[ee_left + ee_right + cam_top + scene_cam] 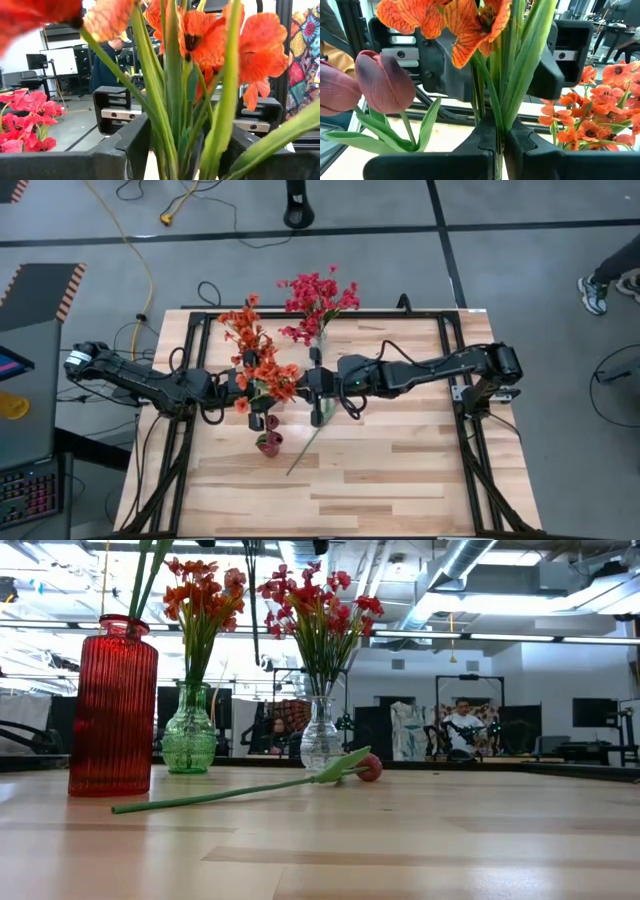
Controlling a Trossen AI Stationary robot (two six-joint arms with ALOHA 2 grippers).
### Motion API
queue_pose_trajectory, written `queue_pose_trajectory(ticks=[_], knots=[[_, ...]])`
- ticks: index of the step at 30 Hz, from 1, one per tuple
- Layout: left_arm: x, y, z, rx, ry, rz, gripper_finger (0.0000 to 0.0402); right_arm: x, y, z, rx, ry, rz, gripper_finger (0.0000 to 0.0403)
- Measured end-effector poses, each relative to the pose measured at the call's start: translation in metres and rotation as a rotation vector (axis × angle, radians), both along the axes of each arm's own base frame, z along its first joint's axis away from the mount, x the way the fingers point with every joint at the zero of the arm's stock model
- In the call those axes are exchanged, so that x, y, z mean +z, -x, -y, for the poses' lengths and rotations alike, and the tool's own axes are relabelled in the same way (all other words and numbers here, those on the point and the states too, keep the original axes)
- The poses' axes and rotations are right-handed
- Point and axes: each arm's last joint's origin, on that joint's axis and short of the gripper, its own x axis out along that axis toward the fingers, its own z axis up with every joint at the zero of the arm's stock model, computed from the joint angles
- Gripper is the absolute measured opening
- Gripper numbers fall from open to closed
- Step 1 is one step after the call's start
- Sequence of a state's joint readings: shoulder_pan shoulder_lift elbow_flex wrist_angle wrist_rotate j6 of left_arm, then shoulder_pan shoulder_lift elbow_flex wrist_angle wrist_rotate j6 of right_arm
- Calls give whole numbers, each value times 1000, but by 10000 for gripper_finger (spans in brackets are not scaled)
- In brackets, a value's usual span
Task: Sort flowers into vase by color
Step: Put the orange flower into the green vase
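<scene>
An orange blossom spray (460, 20) is standing upright between the two grippers above the middle of the table (400, 470), blooms up and stems running down. The right gripper (498, 145) is pinching its green stems with the fingers nearly closed. The left gripper (185, 145) is facing it from the other side, its fingers standing wide on either side of the same stems; whether they are pressing the stems cannot be told.

A single tulip (240, 788) is lying flat on the table, its long stem running diagonally, with the red bud (370, 768) pointing toward the clear vase (321, 740) and the cut end toward the table's front edge.

The clear vase is holding the pink-red sprays (315, 595), standing upright. The green glass vase (189, 735) is holding orange sprays (205, 585). The ribbed red vase (113, 710) is standing nearest the low camera with green stems rising from it; the high view is showing dark red tulip buds (270, 423) there.
</scene>
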State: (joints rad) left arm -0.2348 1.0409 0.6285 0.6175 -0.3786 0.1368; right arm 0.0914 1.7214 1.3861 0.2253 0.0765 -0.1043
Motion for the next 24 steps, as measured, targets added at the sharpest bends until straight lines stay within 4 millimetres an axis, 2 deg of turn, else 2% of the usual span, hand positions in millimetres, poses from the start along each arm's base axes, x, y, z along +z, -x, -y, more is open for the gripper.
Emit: queue_pose_trajectory(ticks=[4,15,19,24], knots=[[0,0,0,3,0,-1,145,1,0,0,-1,-1,8,41],[0,0,0,3,-1,-3,15,1,0,0,0,-1,11,64],[0,0,0,3,-1,-3,7,1,0,0,0,-1,8,89],[1,1,0,3,0,0,5,0,1,0,-1,1,-7,143]])
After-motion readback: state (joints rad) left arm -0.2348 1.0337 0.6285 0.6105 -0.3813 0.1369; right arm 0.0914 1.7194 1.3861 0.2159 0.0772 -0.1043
